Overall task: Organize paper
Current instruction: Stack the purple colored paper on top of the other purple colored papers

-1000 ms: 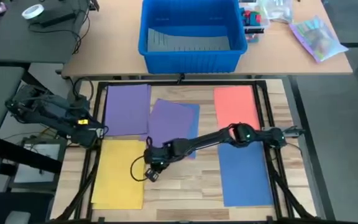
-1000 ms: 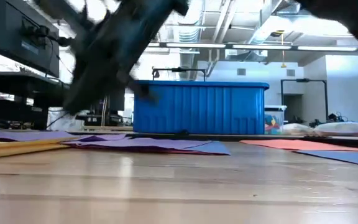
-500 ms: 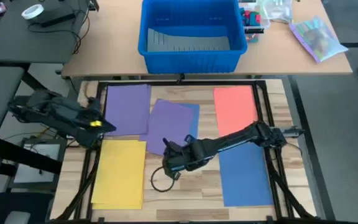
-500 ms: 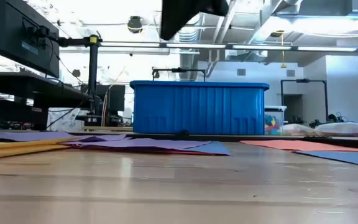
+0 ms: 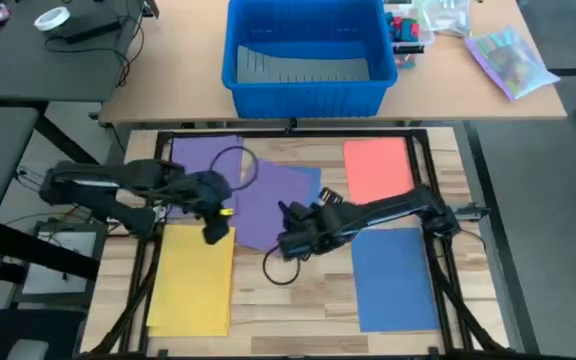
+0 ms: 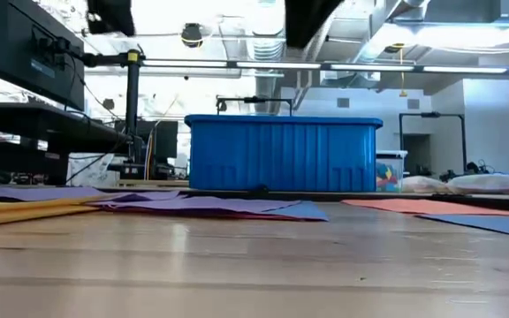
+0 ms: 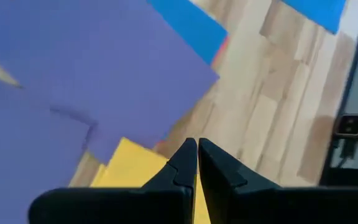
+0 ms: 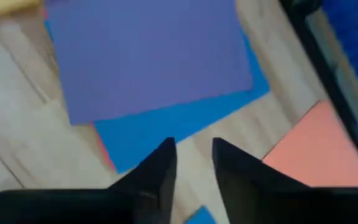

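A: Where are the two grippers, and what do they hold?

B: The right gripper (image 5: pixel 290 243) hangs over the middle of the table. In its wrist view the two fingers (image 8: pixel 159 167) stand a little apart with bare wood between them, so it holds nothing. The left gripper (image 5: pixel 216 215) is at about nine o'clock from it, over the place where the top of the yellow sheets (image 5: pixel 193 278) meets the purple paper. Its fingers (image 7: pixel 183 163) are pressed together, with only a thin line between them, and I see nothing pinched there.

A: And the paper around them?

B: At twelve o'clock from the right gripper lies a tilted purple sheet (image 5: pixel 273 200) on top of a blue sheet (image 8: pixel 185 118), with a thin red edge (image 8: pixel 104 149) showing under that. A pile of purple sheets (image 5: pixel 203 175) is at ten o'clock, and the tilted one overlaps its side. The pink sheet (image 5: pixel 378 170) is at two o'clock and a big blue sheet (image 5: pixel 393 275) at four o'clock, both lying alone.

A: So how far is the task?

B: I judge it is well along. The sheets are spread in five places and the middle ones overlap, crookedly. Yellow and purple are already in fairly neat piles; mainly the mixed middle stack is left to sort.
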Robot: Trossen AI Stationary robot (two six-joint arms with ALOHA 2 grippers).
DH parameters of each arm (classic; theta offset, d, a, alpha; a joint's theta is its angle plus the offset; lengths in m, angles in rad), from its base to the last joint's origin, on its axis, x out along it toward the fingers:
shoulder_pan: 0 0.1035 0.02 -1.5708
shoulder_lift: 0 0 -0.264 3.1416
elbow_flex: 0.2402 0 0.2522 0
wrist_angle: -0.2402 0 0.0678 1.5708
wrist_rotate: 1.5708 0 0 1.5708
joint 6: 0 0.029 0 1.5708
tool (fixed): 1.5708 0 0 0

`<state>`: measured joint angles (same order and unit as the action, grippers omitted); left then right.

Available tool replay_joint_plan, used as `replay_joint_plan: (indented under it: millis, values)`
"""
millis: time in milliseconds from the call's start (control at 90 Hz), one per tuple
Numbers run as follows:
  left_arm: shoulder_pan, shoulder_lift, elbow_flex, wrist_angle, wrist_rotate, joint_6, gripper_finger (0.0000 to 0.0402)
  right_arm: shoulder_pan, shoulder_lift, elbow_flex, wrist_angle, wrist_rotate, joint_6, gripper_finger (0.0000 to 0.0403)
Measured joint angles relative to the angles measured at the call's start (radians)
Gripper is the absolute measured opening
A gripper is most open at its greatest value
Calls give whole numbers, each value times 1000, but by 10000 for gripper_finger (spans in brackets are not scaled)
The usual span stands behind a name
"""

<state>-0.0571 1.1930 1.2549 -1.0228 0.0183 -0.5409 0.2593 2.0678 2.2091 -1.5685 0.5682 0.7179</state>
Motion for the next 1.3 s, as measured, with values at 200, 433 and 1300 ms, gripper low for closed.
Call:
replay_joint_plan:
  millis: [200, 433, 1300]
  values:
    - [69, 87, 0, 26, 31, 15, 0, -27, -162, -121, 10, 45, -62, 149]
    - [106, 172, 0, 166, 244, 172, 0, -26, -362, -432, 186, 45, 35, 160]
    - [246, 756, 2, 454, 234, 558, 0, -19, -440, -1151, 1001, -254, 437, 160]
